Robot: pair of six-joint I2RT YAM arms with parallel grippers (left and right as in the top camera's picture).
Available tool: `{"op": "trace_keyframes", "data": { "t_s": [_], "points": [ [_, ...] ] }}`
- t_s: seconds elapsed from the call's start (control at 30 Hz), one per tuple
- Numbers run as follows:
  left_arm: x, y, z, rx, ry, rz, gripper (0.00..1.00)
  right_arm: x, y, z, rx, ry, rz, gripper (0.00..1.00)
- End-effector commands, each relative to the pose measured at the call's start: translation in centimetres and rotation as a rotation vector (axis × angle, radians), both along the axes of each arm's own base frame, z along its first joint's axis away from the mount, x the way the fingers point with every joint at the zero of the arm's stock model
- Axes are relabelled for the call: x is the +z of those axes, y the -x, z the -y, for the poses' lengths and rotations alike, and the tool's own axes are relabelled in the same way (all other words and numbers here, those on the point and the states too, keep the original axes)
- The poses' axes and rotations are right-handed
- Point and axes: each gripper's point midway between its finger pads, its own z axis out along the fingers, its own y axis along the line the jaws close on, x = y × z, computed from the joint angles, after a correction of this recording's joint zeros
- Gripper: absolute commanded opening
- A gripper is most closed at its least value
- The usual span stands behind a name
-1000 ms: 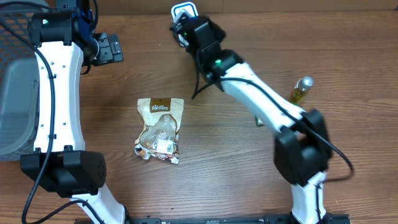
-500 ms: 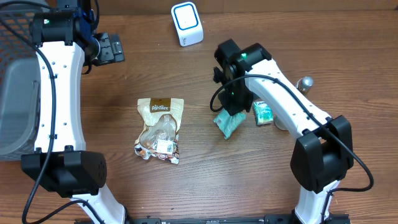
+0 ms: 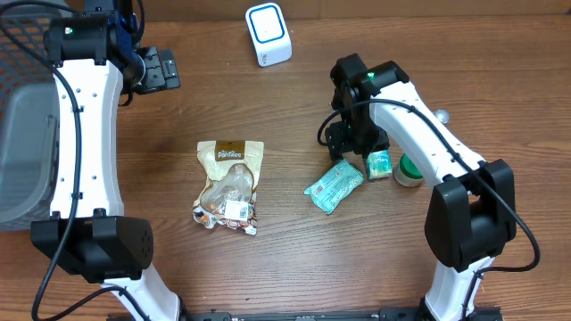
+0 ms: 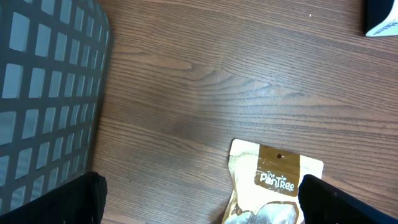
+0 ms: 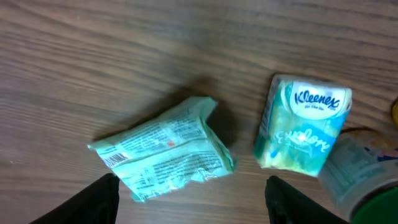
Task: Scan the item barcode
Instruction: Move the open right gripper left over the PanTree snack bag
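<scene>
Drop-off after the scanner: the right gripper (image 3: 350, 141) has just let go of the green packet (image 3: 335, 185). The packet now lies flat on the table (image 3: 294, 259), printed side up, just beside the Kleenex pack (image 3: 378, 164), w/ the jaws spread apart above it and holding nothing. A sec ago that arm was stretched up to the white scanner (image 3: 268, 34) at the far edge, jaws shut; half a sec ago it was carrying the packet down twd this spot. Reads as: this item's pass at the scanner is prob. over and it's been set aside w/ the other small goods, though whether the code registered can't be told from here. The wrist view shows the packet (image 5: 165, 155) btwn the open fingers (image 5: 102, 199), label text facing the cam. Next candidate is likely the snack pouch (image 3: 229, 185), untouched mid-table and well apart from both arms. The left gripper (image 3: 161, 69) hasn't moved: parked far left, jaws wide open, empty, its cam looking down on the pouch (image 4: 277, 180). Containers: the wire basket (image 3: 18, 40) at the left edge is grey inside and shows no item in the part in view. The green-lidded jar (image 3: 409, 169) stands right by the Kleenex pack, lid on, contents not visible.
</scene>
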Motion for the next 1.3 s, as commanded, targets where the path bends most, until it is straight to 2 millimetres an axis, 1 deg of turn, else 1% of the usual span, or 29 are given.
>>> {"op": "trace_keyframes", "data": {
  "t_s": [0.0,0.07,0.17,0.27,0.37,0.47,0.7,0.8,0.9,0.93,1.0,1.07,1.1,1.2,1.27],
  "points": [
    [1.0,0.0,0.1,0.006,0.001,0.030,1.00,0.0,-0.5,-1.3,-0.099,-0.046,0.020,0.73],
    [1.0,0.0,0.1,0.006,0.001,0.030,1.00,0.3,-0.6,-3.7,-0.080,-0.150,0.019,0.72],
    [1.0,0.0,0.2,0.005,0.001,0.030,1.00,0.7,-0.9,-5.9,-0.072,-0.244,0.024,0.73],
    [1.0,0.0,0.2,0.005,0.001,0.030,1.00,0.7,-0.9,-6.2,-0.127,-0.245,0.020,0.73],
    [1.0,0.0,0.2,0.005,0.001,0.030,1.00,0.1,-0.4,-6.5,-0.149,-0.242,0.007,0.72],
    [1.0,0.0,0.1,0.006,0.001,0.030,1.00,-1.1,0.2,-6.7,-0.145,-0.235,-0.006,0.72],
    [1.0,0.0,0.2,0.005,0.001,0.030,0.99,-3.2,0.9,-6.8,-0.147,-0.233,-0.012,0.72],
    [1.0,0.0,0.2,0.005,0.001,0.030,1.00,-4.8,1.4,-6.9,-0.192,-0.232,-0.021,0.72],
    [1.0,0.0,0.2,0.005,0.001,0.030,1.00,-5.9,2.0,-8.3,-0.195,-0.298,-0.031,0.73],
    [1.0,0.0,0.2,0.005,0.001,0.030,1.00,-6.3,2.4,-9.3,-0.178,-0.338,-0.040,0.73],
    [1.0,0.0,0.2,0.005,0.001,0.030,1.00,-6.7,2.8,-10.0,-0.159,-0.359,-0.038,0.73],
    [1.0,0.0,0.2,0.004,0.001,0.030,1.00,-7.3,3.5,-10.4,-0.139,-0.344,-0.036,0.73],
    [1.0,0.0,0.2,0.004,0.001,0.030,0.99,-7.7,3.7,-10.3,-0.130,-0.319,-0.024,0.73],
    [1.0,0.0,0.2,0.005,0.001,0.030,0.99,-8.5,3.9,-9.4,-0.188,-0.256,-0.012,0.75],
    [1.0,0.0,0.2,0.004,0.001,0.030,1.00,-8.8,4.1,-9.0,-0.200,-0.241,-0.017,0.75]
  ]
}}
